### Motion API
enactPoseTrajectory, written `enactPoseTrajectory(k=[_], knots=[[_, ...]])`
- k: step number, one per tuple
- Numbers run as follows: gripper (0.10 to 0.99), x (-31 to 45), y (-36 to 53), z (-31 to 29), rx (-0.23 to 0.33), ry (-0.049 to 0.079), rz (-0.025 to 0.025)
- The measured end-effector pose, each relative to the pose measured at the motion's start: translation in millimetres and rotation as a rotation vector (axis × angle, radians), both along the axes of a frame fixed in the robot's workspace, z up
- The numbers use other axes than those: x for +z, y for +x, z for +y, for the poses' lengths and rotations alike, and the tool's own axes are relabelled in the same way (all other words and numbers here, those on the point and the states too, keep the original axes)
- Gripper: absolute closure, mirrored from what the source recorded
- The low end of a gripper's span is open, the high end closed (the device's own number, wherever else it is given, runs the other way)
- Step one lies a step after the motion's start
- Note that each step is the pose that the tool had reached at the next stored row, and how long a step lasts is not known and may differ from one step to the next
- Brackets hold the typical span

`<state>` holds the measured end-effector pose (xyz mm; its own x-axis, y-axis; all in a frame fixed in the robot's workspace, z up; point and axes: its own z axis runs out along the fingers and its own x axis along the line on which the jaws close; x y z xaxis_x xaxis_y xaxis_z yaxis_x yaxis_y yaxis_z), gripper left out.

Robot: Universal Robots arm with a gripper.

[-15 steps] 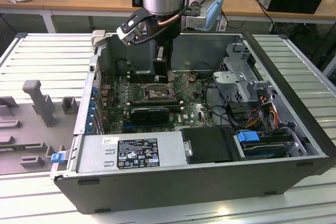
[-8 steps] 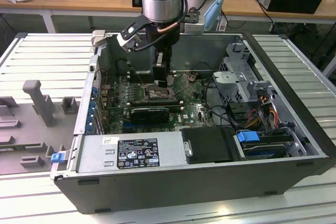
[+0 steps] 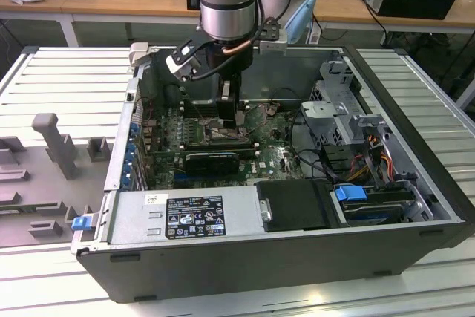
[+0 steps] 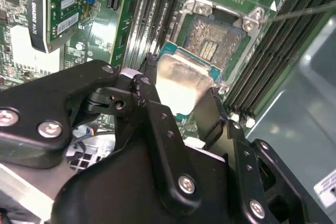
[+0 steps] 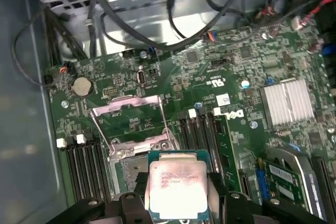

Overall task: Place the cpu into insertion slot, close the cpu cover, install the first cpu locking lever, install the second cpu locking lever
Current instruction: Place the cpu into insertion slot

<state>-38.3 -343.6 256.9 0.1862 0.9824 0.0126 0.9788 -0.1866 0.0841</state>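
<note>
My gripper (image 4: 178, 92) is shut on the cpu (image 4: 181, 82), a small square chip with a pale silver top, gripped by its edges between two black fingers (image 4: 209, 113). The cpu (image 5: 176, 184) hangs just above the insertion slot (image 5: 130, 170), partly over it and tilted in the second wrist view. The slot (image 4: 216, 36) is open, with its dark pin field showing. The cpu cover (image 5: 127, 104) stands swung open on the far side of the slot, with thin wire levers (image 5: 103, 134) raised beside it. In the exterior view the gripper (image 3: 234, 115) reaches down into the computer case over the green board.
Long black memory slots (image 4: 273, 51) flank the socket on both sides. A long black card (image 3: 212, 159) lies across the board near the power supply (image 3: 185, 217). Bundled cables (image 5: 157, 35) and a metal drive cage (image 3: 341, 109) crowd one side. A finned heatsink (image 5: 287, 103) sits on the board.
</note>
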Motion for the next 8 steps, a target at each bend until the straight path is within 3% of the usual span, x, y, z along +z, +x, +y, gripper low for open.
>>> enactPoseTrajectory(k=[5,8], knots=[[0.557,-14.5,-0.7,1.2,0.151,0.001,-0.0011],[0.557,-26.2,-7.3,15.1,0.160,0.001,-0.0020]])
